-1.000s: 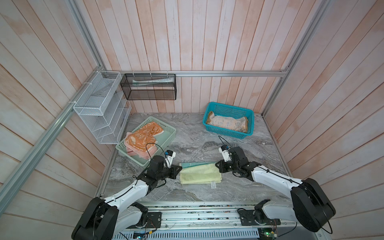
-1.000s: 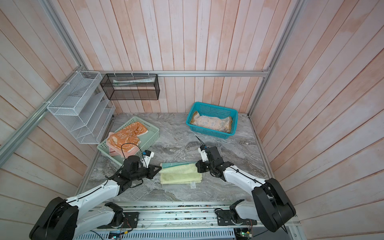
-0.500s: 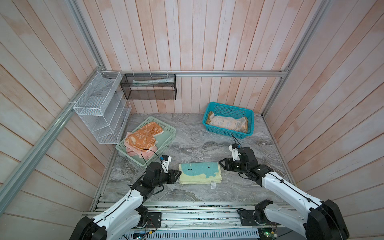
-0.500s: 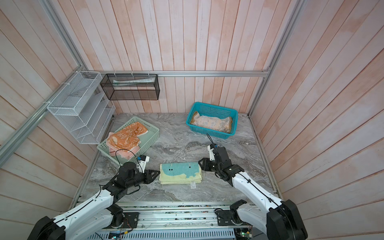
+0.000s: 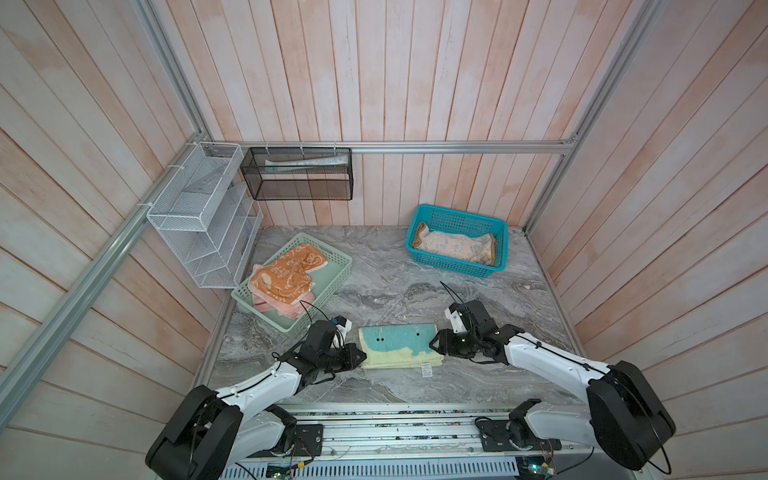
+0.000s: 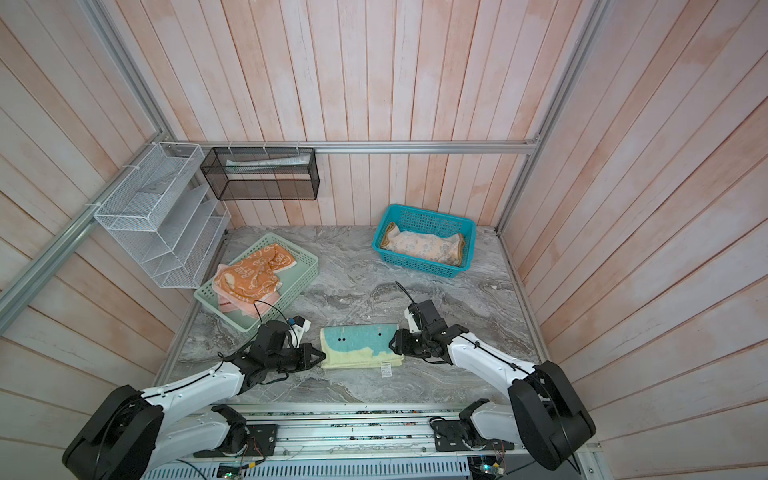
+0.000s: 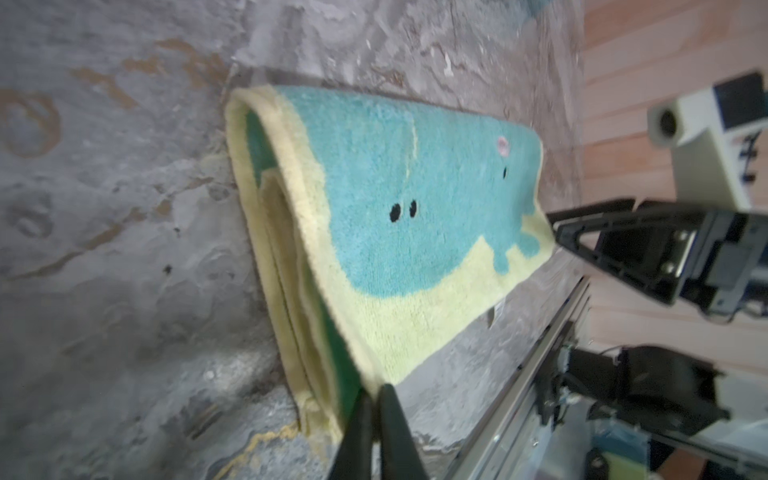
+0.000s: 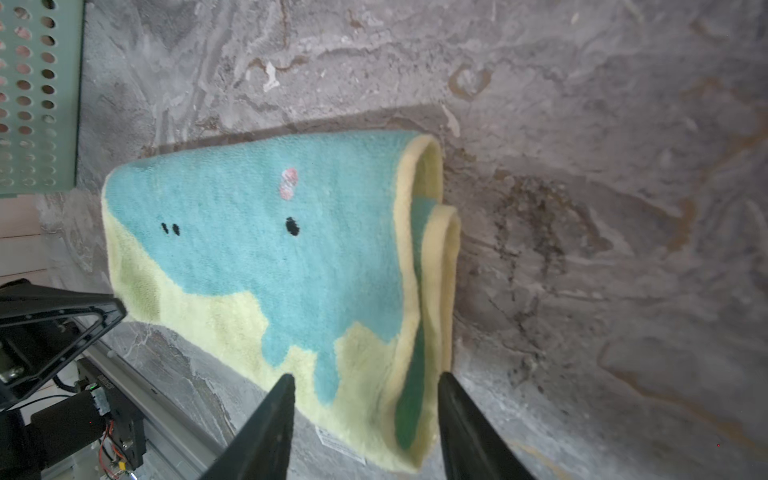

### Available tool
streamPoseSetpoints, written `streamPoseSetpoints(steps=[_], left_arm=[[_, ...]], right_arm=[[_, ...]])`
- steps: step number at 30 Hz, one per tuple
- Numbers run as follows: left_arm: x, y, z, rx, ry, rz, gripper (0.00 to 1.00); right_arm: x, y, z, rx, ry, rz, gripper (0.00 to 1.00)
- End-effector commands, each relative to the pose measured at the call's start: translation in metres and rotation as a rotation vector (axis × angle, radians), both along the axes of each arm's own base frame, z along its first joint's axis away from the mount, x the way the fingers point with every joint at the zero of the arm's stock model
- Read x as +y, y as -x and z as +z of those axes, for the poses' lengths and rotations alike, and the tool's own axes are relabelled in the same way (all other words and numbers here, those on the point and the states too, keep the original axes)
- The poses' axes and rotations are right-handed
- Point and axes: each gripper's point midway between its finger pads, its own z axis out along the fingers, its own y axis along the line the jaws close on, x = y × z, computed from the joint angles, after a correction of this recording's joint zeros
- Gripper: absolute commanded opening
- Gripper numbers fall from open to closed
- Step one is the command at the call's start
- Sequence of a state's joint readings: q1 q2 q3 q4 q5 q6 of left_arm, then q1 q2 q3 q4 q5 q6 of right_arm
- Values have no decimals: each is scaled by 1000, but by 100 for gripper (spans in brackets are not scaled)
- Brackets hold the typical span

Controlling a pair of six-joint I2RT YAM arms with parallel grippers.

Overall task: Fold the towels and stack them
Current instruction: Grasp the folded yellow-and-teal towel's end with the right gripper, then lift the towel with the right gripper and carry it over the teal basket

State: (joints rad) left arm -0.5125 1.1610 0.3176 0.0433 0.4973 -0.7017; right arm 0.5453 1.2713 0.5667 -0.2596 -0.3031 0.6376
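The folded yellow-green towel [image 5: 397,347] was seen laid on the table [image 5: 374,291] between both arms, the left gripper [image 5: 362,356] pressed closed at one end, the right gripper [image 5: 433,342] spread open at the other.

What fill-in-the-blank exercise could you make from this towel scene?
The folded yellow-green towel lies on the ____, outside the mint-green basket and the teal basket.
The orange towel lies in the ____ basket.
The left hand, at one end of the folded towel, is ____.
The right hand, at its other end, is ____.
Missing words: table; mint-green; shut; open.
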Motion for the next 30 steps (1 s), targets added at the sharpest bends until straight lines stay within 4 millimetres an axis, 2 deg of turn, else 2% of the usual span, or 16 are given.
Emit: streamPoseSetpoints(steps=[1, 4, 5, 7, 8, 10, 12, 15, 17, 19, 22, 24, 27, 30], left_arm=[[-8, 3, 13, -9, 44, -31, 0], [-10, 10, 14, 17, 33, -45, 0], [-8, 12, 12, 32, 18, -44, 5], [-3, 12, 12, 40, -21, -32, 28], [0, 10, 13, 33, -44, -18, 35], [9, 4, 16, 25, -100, 26, 40], [16, -5, 27, -5, -149, 66, 41], [16, -22, 47, -64, -179, 81, 41], [7, -32, 56, -93, -160, 68, 41], [-2, -40, 60, -107, -139, 49, 41], [-12, -59, 66, -137, -155, 29, 41], [-17, -79, 78, -183, -166, 30, 41], [-25, -116, 102, -249, -153, 27, 41], [-28, -149, 117, -281, -126, 34, 41]], right_arm=[[-5, -2, -11, 25, 25, -32, 63], [2, -1, -18, 63, 12, -10, 66], [5, -1, -22, 74, 8, -4, 66], [9, 1, -28, 90, 12, 5, 67], [11, 2, -31, 99, 19, 13, 67], [15, 3, -37, 118, 41, 29, 66], [18, 4, -43, 134, 77, 53, 62], [21, 5, -53, 144, 137, 89, 42], [24, 3, -59, 143, 151, 106, 24], [30, -2, -57, 119, 138, 133, 10], [36, -18, -43, 42, 149, 165, 0], [38, -35, -27, -21, 172, 174, 0], [35, -69, 6, -121, 165, 149, 0], [28, -111, 50, -240, 141, 102, 0]])
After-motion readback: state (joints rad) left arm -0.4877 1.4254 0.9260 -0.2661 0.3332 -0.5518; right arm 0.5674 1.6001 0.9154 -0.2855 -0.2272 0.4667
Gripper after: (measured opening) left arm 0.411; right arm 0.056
